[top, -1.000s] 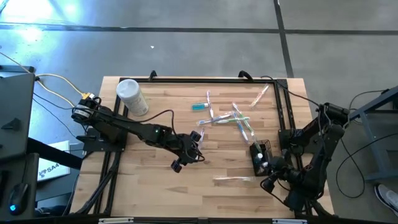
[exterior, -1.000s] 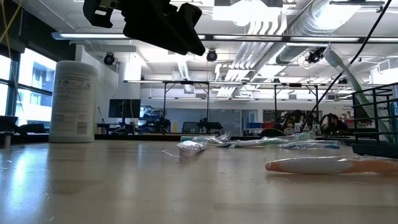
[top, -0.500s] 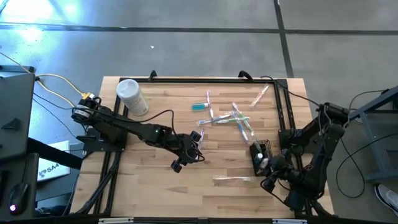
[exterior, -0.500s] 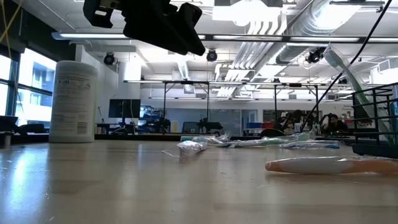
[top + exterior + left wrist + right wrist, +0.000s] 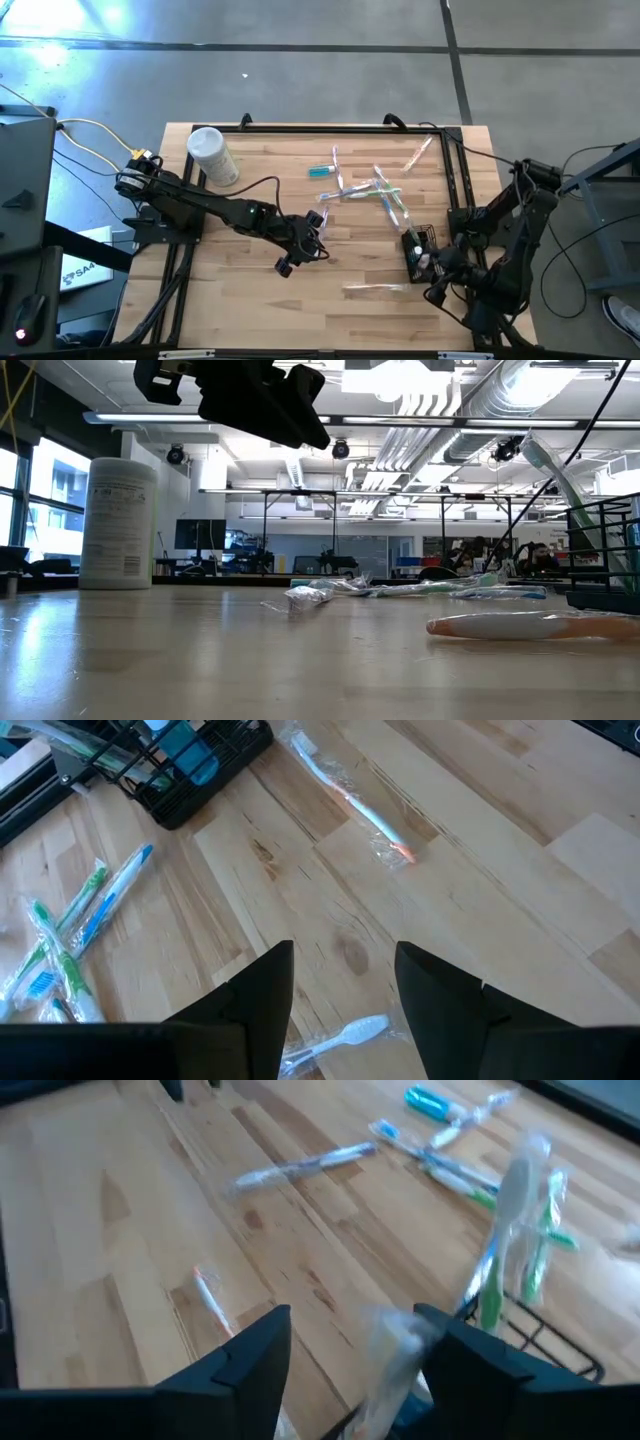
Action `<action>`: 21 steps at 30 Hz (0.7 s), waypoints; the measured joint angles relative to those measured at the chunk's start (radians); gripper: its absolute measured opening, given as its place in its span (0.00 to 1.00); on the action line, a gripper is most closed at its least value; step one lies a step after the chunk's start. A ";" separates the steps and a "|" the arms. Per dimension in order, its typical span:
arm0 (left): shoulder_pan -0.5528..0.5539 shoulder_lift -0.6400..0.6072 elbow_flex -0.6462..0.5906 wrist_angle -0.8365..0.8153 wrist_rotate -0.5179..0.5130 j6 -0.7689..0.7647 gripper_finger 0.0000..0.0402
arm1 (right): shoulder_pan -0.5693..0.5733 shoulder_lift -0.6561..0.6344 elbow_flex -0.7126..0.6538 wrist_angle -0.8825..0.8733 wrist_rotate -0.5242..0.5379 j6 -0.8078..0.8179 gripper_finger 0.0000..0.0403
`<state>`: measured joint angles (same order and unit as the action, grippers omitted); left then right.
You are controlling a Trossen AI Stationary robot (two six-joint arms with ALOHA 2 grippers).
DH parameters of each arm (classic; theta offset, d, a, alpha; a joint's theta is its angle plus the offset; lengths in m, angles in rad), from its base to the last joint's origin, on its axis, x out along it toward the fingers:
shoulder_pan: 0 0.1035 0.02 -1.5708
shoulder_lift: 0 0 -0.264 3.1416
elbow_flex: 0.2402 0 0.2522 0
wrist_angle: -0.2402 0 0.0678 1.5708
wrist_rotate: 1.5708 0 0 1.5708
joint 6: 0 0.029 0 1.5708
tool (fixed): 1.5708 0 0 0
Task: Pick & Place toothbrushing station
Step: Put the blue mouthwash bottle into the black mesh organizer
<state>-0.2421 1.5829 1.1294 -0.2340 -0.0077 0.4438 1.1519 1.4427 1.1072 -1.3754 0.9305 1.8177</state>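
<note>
- A light wooden table (image 5: 250,290) carries the job, which looks partly done: the black wire-mesh holder (image 5: 418,252) already has a few wrapped toothbrushes and something teal standing in it, while most of the set is loose on the wood.
- The right gripper (image 5: 437,283) hangs just beside the holder, at the table's near right edge. In its wrist view its two dark fingers (image 5: 250,1350) are spread apart with the whitish end of a wrapped brush between them, and the wrapped brushes standing in the holder rise right in front of it.
- The left gripper (image 5: 300,252) hovers over the middle of the table, jaws spread and empty. One white wrapped toothbrush (image 5: 335,1038) lies on the wood right below and just ahead of its fingertips.
- A loose cluster of wrapped toothbrushes (image 5: 375,190) lies beyond both grippers, well apart from the holder's opening but near its far end.
- One orange-tinted wrapped toothbrush (image 5: 373,289) lies alone between the two grippers, near the right one and just beside the holder.
- A small teal toothpaste tube (image 5: 321,172) lies on the far side of the table, well apart from both grippers.
- A white canister (image 5: 211,155) stands at the far left corner, apart from everything else.
</note>
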 joint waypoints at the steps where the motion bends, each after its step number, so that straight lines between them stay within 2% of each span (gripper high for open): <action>1: 0.000 0.000 0.000 0.000 0.000 -0.001 0.43 | 0.000 -0.006 0.000 0.004 0.014 -0.013 0.50; 6: -0.002 0.000 0.000 -0.002 0.001 -0.035 0.43 | 0.000 -0.034 0.000 0.059 0.088 -0.120 0.50; 13: -0.009 0.001 0.000 -0.010 -0.002 -0.153 0.43 | 0.000 -0.085 0.000 0.228 0.163 -0.366 0.50; 18: -0.007 0.001 0.000 -0.055 -0.090 -0.109 0.43 | 0.000 -0.116 0.000 0.427 0.196 -0.626 0.50; 21: -0.007 0.001 0.000 -0.096 -0.237 -0.084 0.43 | 0.000 -0.124 0.000 0.579 0.196 -0.811 0.50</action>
<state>-0.2490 1.5837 1.1297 -0.3299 -0.2446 0.3603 1.1519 1.3187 1.1076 -0.7959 1.1266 1.0069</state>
